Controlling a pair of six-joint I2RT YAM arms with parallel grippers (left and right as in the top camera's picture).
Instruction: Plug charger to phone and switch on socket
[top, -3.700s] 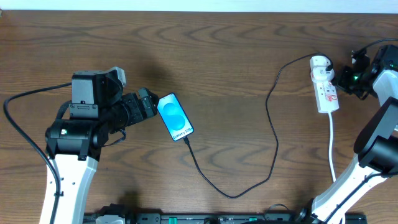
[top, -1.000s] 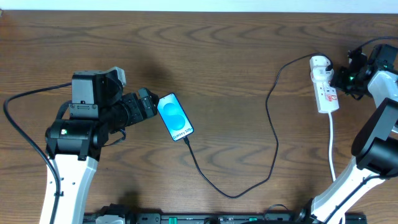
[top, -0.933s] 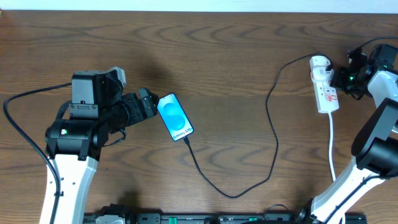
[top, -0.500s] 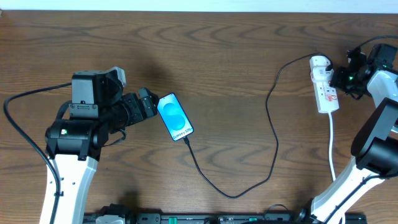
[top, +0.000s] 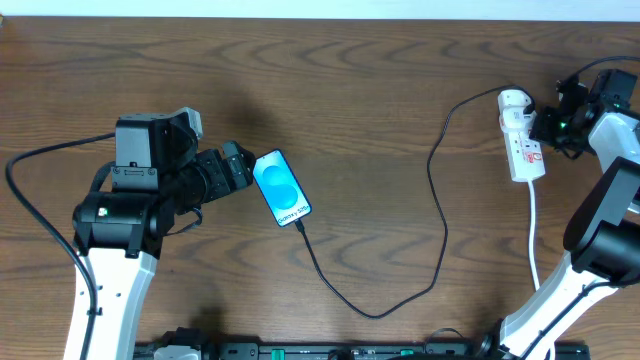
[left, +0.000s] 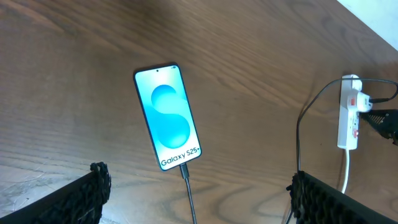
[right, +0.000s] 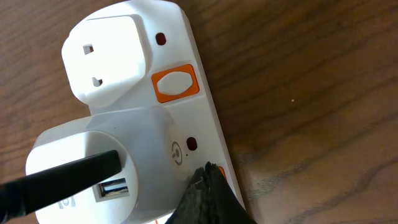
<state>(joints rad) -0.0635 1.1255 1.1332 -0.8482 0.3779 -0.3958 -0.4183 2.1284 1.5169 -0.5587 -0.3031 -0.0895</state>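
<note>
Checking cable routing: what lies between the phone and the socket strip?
Only the charger cable, looping from the phone to the socket; otherwise the table is bare there. The overhead view shows it.

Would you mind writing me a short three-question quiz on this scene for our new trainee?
1. True or false: the black cable reaches the bottom edge of the phone.
2. The right fingers are: A) spread wide above the table, B) shut, with the tip over the power strip, C) holding the phone.
3. Fill in: the black text on the phone's screen begins with the word ____.

Key: 1 true; 2 B; 3 Galaxy.
</note>
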